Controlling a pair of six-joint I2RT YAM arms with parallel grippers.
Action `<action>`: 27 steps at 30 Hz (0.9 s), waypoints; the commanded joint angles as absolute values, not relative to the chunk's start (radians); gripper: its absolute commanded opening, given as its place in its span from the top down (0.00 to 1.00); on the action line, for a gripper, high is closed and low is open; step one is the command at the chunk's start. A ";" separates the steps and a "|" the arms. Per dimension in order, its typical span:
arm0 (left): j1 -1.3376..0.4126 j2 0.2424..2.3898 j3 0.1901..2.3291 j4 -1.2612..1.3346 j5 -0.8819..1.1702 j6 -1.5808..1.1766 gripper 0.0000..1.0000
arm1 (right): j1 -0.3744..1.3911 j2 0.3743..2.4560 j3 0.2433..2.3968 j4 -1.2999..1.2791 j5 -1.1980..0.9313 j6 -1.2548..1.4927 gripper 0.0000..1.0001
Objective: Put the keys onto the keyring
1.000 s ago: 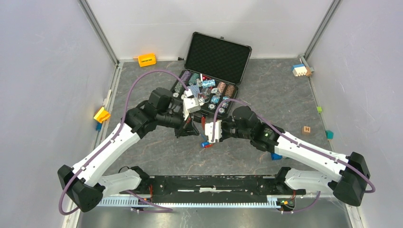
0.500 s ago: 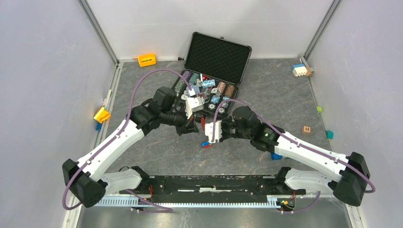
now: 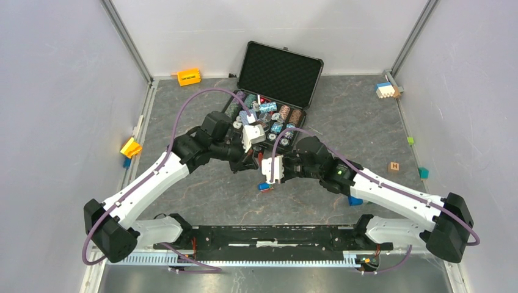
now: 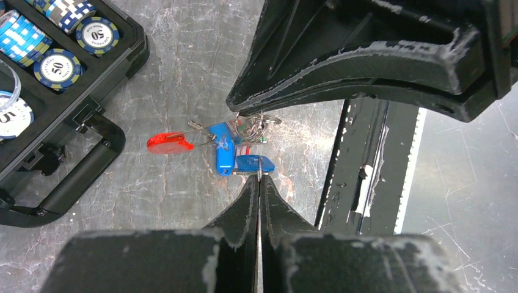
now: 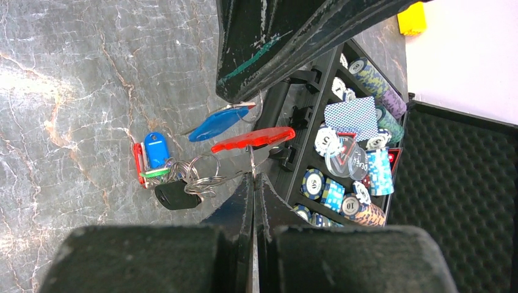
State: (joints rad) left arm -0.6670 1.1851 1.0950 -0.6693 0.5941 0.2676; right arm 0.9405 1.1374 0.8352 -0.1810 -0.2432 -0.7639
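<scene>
Red fob of the keyring [image 5: 253,139] hangs just ahead of my right hand [image 5: 253,178], which is clenched on its thin ring. My left hand [image 4: 259,183] is clenched too, and it has closed in on the right since a second ago. Other tags and rings hang bunched in the air below both.
</scene>
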 commanded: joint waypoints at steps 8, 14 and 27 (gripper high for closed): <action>-0.705 1.189 1.110 -0.631 0.580 0.327 0.98 | 0.947 1.131 0.868 -0.146 -0.262 -0.746 1.00; -0.722 1.200 1.121 -0.647 0.570 0.350 0.98 | 0.947 1.132 0.870 -0.149 -0.272 -0.744 1.00; -0.731 1.227 1.129 -0.647 0.576 0.368 0.98 | 0.947 1.135 0.869 -0.151 -0.283 -0.741 1.00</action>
State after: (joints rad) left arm -0.7242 1.2182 1.0950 -0.6567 0.5762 0.3298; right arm 0.9409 1.1419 0.8356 -0.1818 -0.2630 -0.7551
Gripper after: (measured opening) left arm 0.033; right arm 0.007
